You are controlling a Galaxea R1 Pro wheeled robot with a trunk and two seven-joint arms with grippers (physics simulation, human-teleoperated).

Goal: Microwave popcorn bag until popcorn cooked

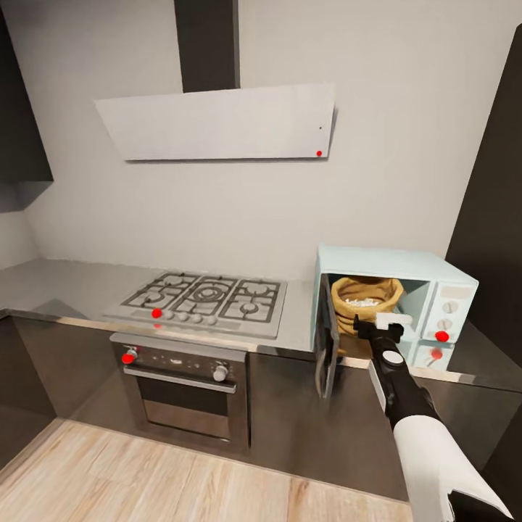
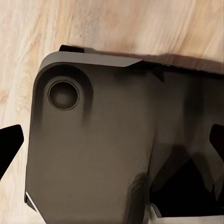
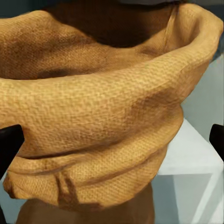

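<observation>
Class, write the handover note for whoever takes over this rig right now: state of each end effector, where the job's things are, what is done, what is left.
Right end effector: open, at the mouth of the microwave, its fingers on either side of the popcorn bag, not closed on it.
Left end effector: open, pointing down over the robot's own base and the wooden floor.
Popcorn bag sits inside the microwave, upright; whitish popcorn shows in it. Microwave door hangs open. Microwave stands on the countertop.
Done: bag is in the microwave.
Left: whether heating has been run cannot be told; if not, withdraw, shut the door, start it.
</observation>
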